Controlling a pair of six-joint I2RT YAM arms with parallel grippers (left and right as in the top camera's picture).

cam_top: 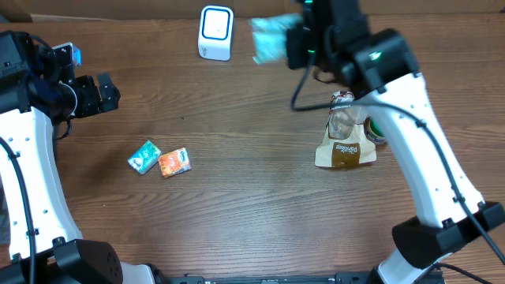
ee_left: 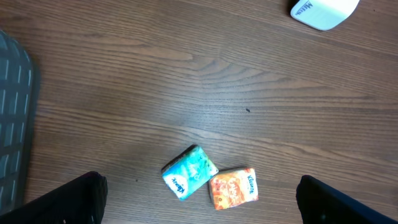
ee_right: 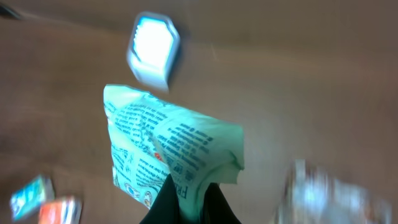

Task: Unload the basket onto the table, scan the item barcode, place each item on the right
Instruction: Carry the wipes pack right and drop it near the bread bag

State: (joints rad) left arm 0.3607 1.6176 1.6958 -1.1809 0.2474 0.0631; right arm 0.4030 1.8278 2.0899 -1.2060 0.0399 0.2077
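Green packet [ee_right: 168, 143] is hanging pinched in right gripper [ee_right: 189, 190] nr scanner [ee_right: 153, 50], on its way to be set down; left gripper [cam_top: 102, 93] gaping wide.

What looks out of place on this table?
Nothing is spilled or broken. The green packet hangs creased from the right claw, and the teal pack and orange pack lie askew side by side.

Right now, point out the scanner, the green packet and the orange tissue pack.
scanner [cam_top: 215, 25], overhead view, its lit face.
green packet [ee_right: 168, 146], right wrist view, printed middle.
orange tissue pack [ee_left: 232, 188], left wrist view, top face.
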